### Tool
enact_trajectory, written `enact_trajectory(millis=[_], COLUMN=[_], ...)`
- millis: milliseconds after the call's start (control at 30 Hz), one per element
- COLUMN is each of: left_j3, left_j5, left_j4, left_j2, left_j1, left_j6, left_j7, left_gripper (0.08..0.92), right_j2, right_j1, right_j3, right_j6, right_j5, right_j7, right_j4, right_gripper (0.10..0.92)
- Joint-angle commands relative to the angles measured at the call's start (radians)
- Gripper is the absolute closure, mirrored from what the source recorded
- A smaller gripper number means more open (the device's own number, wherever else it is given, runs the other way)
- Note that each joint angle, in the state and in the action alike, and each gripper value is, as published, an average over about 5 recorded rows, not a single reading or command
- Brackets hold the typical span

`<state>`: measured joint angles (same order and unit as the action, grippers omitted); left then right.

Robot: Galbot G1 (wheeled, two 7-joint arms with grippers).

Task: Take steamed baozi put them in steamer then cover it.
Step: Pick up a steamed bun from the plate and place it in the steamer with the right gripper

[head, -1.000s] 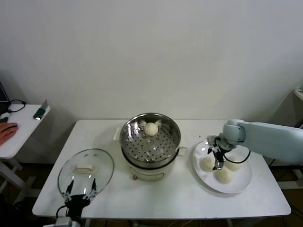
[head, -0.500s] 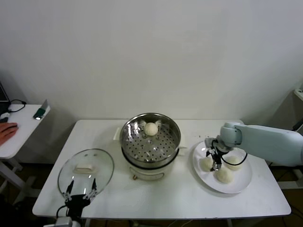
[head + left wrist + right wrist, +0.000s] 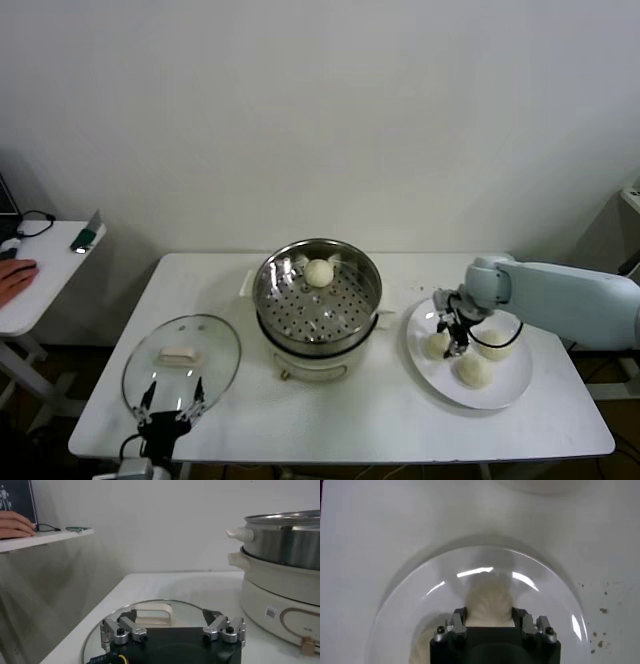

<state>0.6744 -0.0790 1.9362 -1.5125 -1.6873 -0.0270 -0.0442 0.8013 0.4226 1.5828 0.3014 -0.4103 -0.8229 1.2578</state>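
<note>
The steamer stands mid-table with one steamed baozi on its perforated floor. Three more baozi lie on a white plate to the right. My right gripper is down on the plate, shut on the left-hand baozi; the right wrist view shows that bun squeezed between the fingers of the right gripper. The other two baozi lie free. The cover, a glass lid with a cream handle, lies flat at the front left. My left gripper hovers open at its near edge.
The white table ends just in front of the lid and plate. A person's hand rests on a small side table to the left. The steamer's pot base rises close beside the lid. A wall stands behind.
My right gripper has closed from open onto the left-hand baozi on the plate and shifted slightly. The left arm, lid and steamer have not moved.
</note>
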Motion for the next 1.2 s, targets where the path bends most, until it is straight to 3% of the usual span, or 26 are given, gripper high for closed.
enact_trajectory(millis=[33,333,533,833,1200], left_j3=[-0.001,-0.004,-0.007,-0.005,0.001], left_j5=[0.001,0.006,0.006,0.006,0.005], left_j4=[-0.004,-0.006,-0.006,0.003,0.004], left_j2=[0.000,0.003,0.006,0.008,0.009], left_j1=[0.002,0.014,0.016,0.013,0.014], left_j6=[-0.001,-0.008,-0.011,-0.011,-0.011], left_j7=[0.000,0.001,-0.004,-0.015,-0.016], left_gripper=[0.177,0.177,0.177,0.177,0.177], right_j2=[0.001,0.047,0.115,0.265,0.520], right_j1=[0.185,0.641,0.808,0.731,0.506], right_j3=[0.085,0.260,0.227,0.027,-0.006], right_j6=[-0.025,-0.082,-0.057,0.046,0.092], right_j5=[-0.049,-0.202,-0.339,-0.509,-0.478], right_j7=[-0.039,-0.159,-0.174,-0.073,0.009], right_j4=[0.027,0.090,0.146,0.248,0.159], right_gripper=[0.414,0.414,0.414,0.412,0.414])
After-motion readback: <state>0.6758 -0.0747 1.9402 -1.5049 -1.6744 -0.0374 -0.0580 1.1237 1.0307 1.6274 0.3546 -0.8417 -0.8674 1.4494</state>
